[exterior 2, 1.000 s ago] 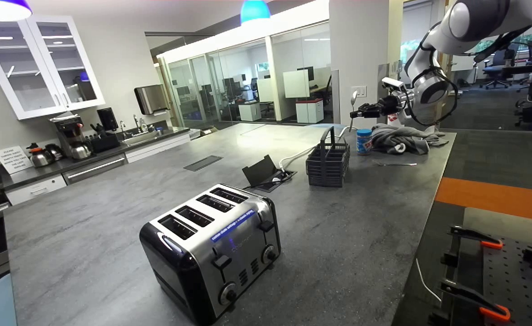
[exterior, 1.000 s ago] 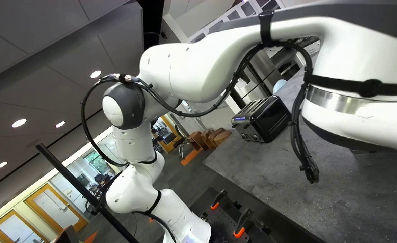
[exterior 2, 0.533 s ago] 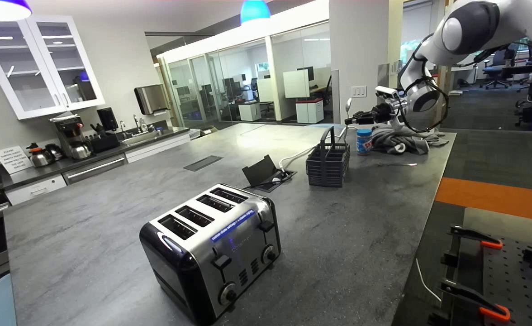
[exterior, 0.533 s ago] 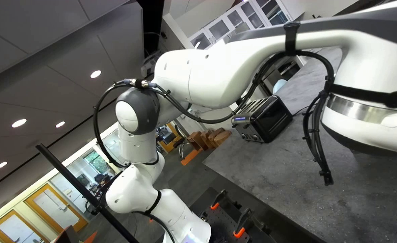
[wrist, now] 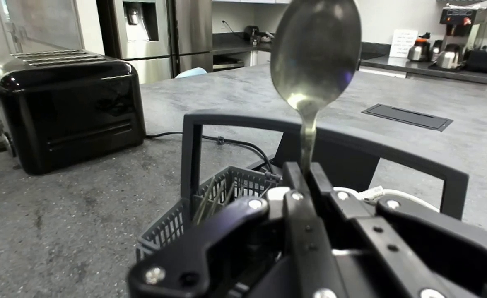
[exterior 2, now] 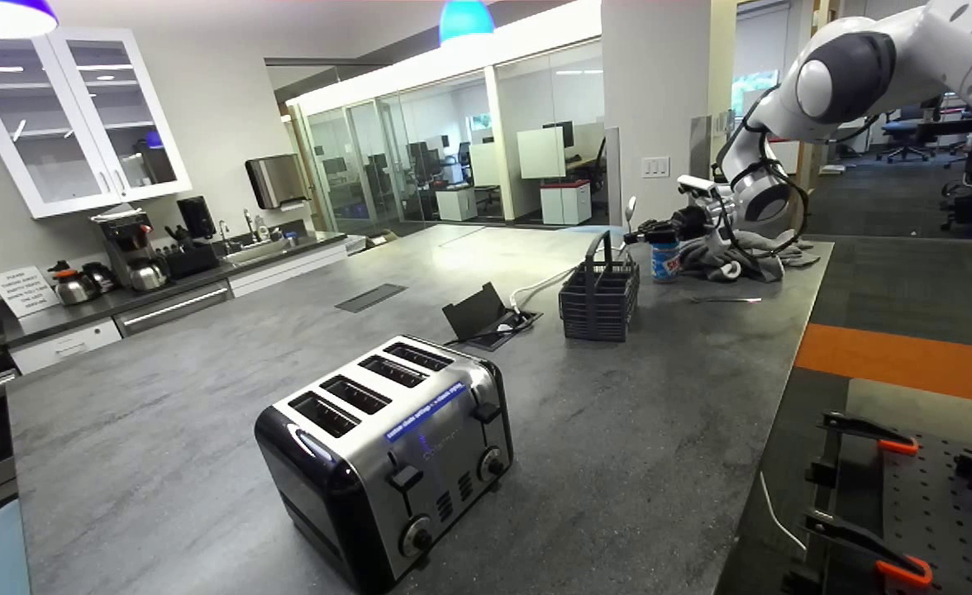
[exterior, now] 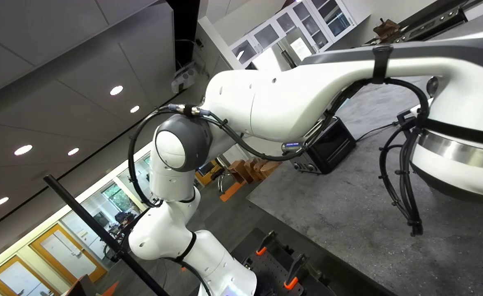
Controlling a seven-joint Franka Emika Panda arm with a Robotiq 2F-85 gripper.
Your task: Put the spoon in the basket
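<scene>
- Spoon (wrist: 316,49): smooth, shiny metal, roughly upright, its oval bowl above the tips of the pincer (wrist: 307,174), its thin handle running down between them; the lower end is hidden.
- Narrow pincer: two flat, dark tips pinch the spoon's handle, with black, angular links and silvery screw heads behind them.
- Basket (exterior 2: 593,318): dark grey, rectangular, with slatted sides and a tall, squared handle; near the pincer, though I cannot tell whether the spoon hangs over it.
- Toaster (wrist: 73,111): glossy black side, rounded edges; well apart from the pincer, to its left in the wrist view.
- Jar (exterior 2: 665,264): round, partly covered by the pincer in an exterior view.
- Cloth (exterior 2: 755,264): grey, crumpled in loose folds, lower than the pincer there.
- Table (wrist: 82,231): grey, mottled and speckled, below the pincer.
</scene>
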